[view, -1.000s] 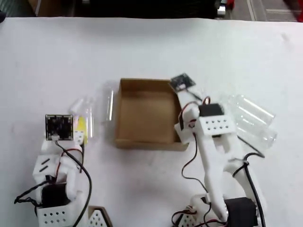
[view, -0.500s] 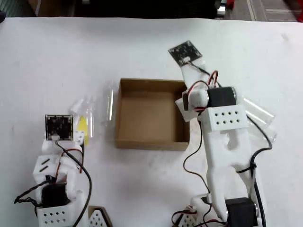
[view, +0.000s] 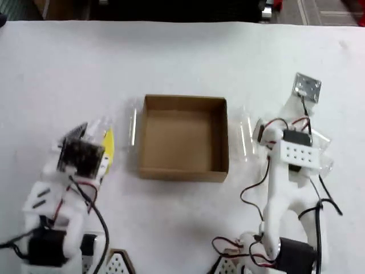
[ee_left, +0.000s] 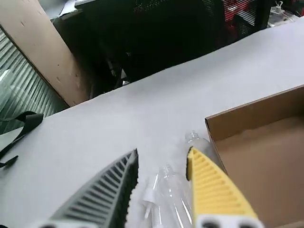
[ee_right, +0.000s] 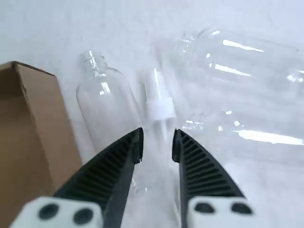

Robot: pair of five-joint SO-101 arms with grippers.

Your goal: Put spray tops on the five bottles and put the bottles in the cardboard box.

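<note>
The cardboard box (view: 182, 137) stands open in the middle of the table, with nothing inside that I can see. My left gripper (ee_left: 161, 159) is open, its grey and yellow fingers on either side of a clear bottle (ee_left: 168, 199) and a loose white spray top, left of the box (ee_left: 256, 137). A second bottle neck (ee_left: 194, 139) lies by the yellow finger. My right gripper (ee_right: 156, 137) is narrowly open, its black fingertips just short of a loose white spray top (ee_right: 159, 102). An uncapped clear bottle (ee_right: 104, 104) lies between that top and the box wall (ee_right: 28, 128).
More clear bottles (ee_right: 237, 57) lie beyond and beside the spray top, right of the box and partly under the right arm (view: 288, 154). Another clear bottle (view: 132, 124) lies against the box's left wall. The far half of the white table (view: 171, 57) is bare.
The right arm swung from over the box's back right corner out to the bottles right of the box. The left arm tilted and pushed its gripper forward over the bottles left of the box.
</note>
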